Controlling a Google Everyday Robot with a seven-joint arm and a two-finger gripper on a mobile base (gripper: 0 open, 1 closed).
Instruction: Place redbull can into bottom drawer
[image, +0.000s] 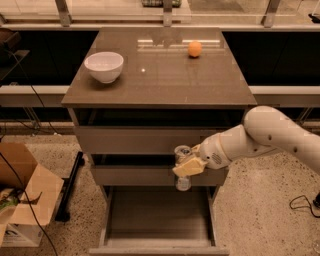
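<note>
Gripper (186, 166) was clamped around the upright redbull can (183, 184), holding it above the open bottom drawer (150, 216), toward that drawer's right rear.

My tool (184, 167) holds the redbull can (183, 183) before the middle drawer (135, 176), above the open bottom drawer (155, 212); on the tabletop (165, 82), bowl (104, 66) sits left, ball (195, 48) back right.
</note>
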